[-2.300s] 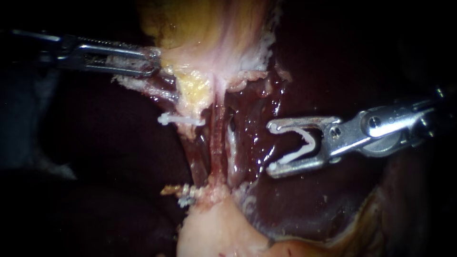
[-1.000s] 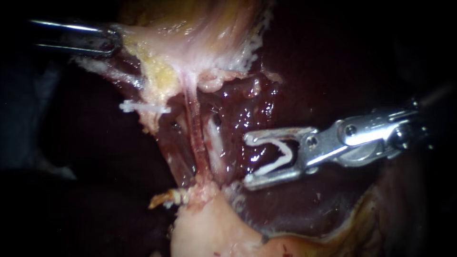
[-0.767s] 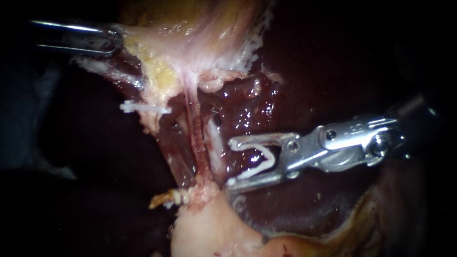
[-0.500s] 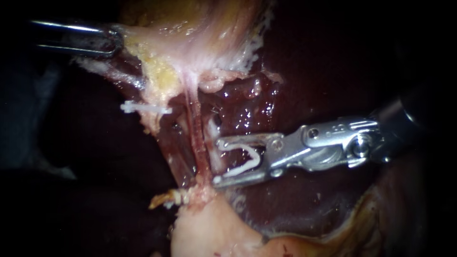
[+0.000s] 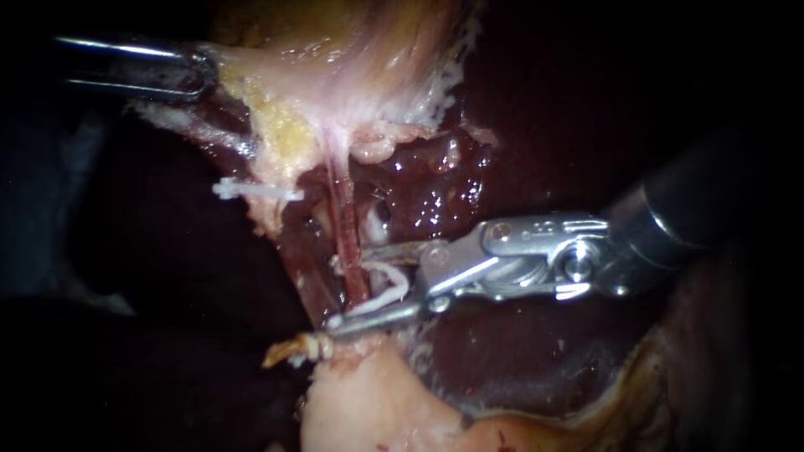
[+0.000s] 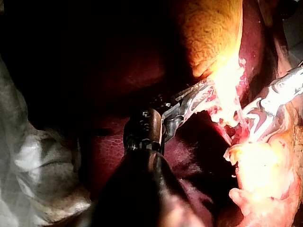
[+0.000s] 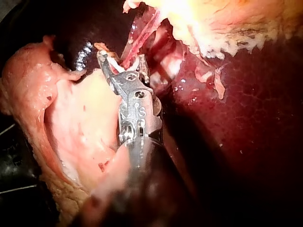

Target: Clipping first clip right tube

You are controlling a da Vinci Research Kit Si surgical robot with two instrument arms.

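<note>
A thin red tube [image 5: 339,222] runs down from the pale gallbladder tissue [image 5: 352,75] to a pale fatty mass [image 5: 368,402]; it is the right tube. My right instrument [image 5: 345,289] enters from the right, jaws open and carrying an open white clip [image 5: 387,293]. The tube lies between those jaws, inside the clip. In the right wrist view the right instrument's jaws [image 7: 120,59] straddle the same tube [image 7: 139,38]. At the upper left, my left instrument [image 5: 194,74] is shut on the gallbladder's edge and holds it taut, as the left wrist view [image 6: 201,94] also shows.
A closed white clip [image 5: 255,191] sits on the strand left of the red tube. Dark red liver [image 5: 519,351] lies behind and below the right instrument. A pale strand [image 5: 374,228] runs just right of the tube. The right instrument [image 6: 279,92] shows in the left wrist view.
My right instrument has slid left across the liver until its open jaws and clip straddle the red tube. The left instrument keeps its hold on the gallbladder.
</note>
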